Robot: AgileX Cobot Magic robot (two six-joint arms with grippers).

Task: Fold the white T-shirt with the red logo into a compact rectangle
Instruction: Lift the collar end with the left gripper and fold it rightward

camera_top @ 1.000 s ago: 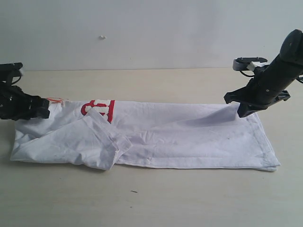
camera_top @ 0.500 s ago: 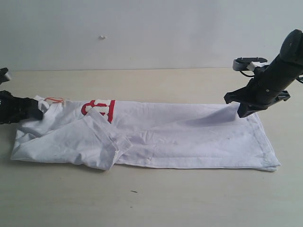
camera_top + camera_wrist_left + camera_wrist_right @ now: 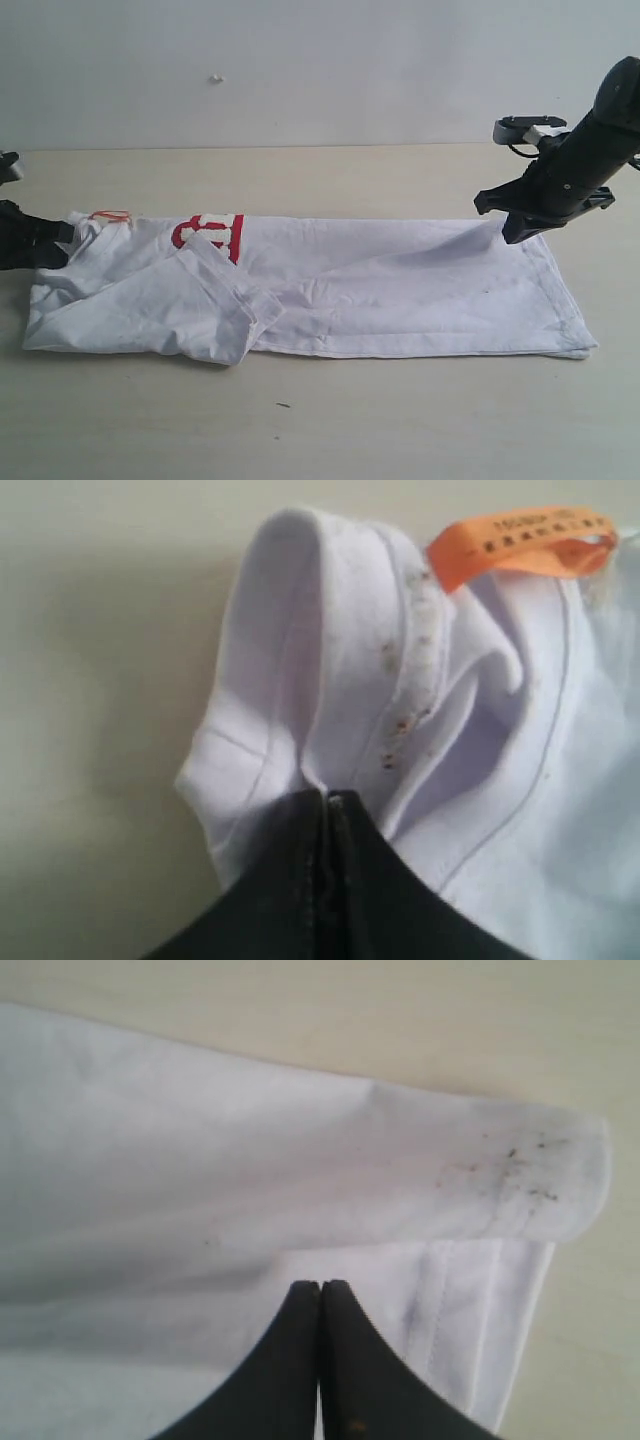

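The white T-shirt [image 3: 380, 290] lies as a long band across the table, with one sleeve [image 3: 225, 300] folded over its front. The red logo [image 3: 210, 232] shows only in part, near the far edge at the left. My left gripper [image 3: 62, 242] sits at the shirt's left end. In the left wrist view it [image 3: 326, 798] is shut on a bunched fold of the collar [image 3: 330, 660], beside the orange neck tag [image 3: 520, 540]. My right gripper [image 3: 515, 232] is shut on the far right corner, where the cloth tents up. In the right wrist view its tips [image 3: 320, 1285] meet against the hem [image 3: 470, 1310].
The shirt rests on a pale wooden table [image 3: 320, 430] that runs back to a plain light wall [image 3: 300, 70]. A small dark speck [image 3: 283, 405] lies on the table in front of the shirt.
My left gripper has slid left and lower and has shut on the collar fold, drawing the shirt's left end with it. The right gripper has barely moved and stays shut.
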